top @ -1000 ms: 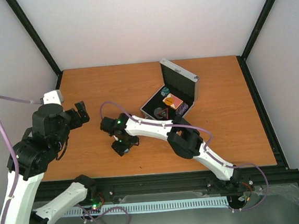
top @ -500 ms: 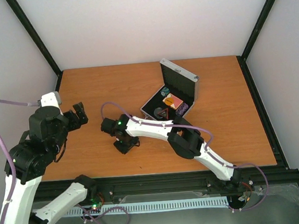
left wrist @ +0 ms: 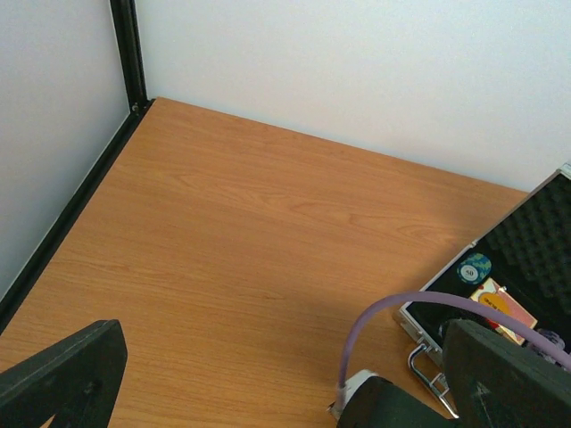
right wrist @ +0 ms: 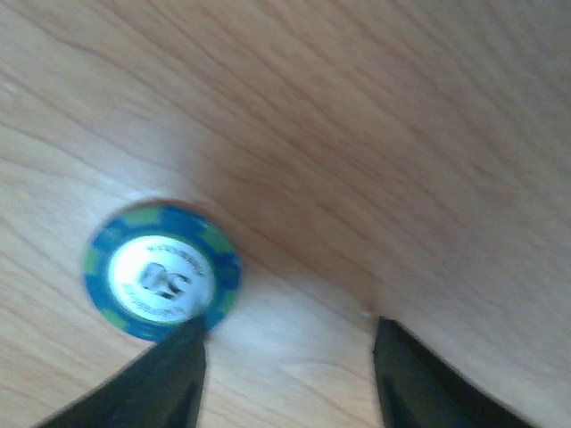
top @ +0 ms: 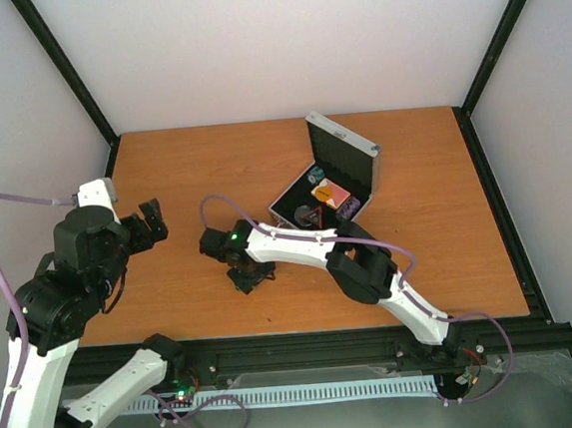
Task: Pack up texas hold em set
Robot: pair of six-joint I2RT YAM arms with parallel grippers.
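right gripper (right wrist: 287,337): narrowed, nothing between, one fingertip (right wrist: 169,379) over rim of poker chip (right wrist: 161,272) lying flat on worktop (right wrist: 419,125) | left gripper (left wrist: 284,358): spread wide, empty | case (top: 344,151): lid up, toward far edge

Top view was bright and evenly lit, diffuse light from above; only soft shadows on the tabletop (top: 162,175). Left wrist view was sharp, with a faint shadow patch low centre. Right wrist view was blurred throughout: chip (right wrist: 161,272) soft, its print barely readable, fingers (right wrist: 169,383) dark smears.
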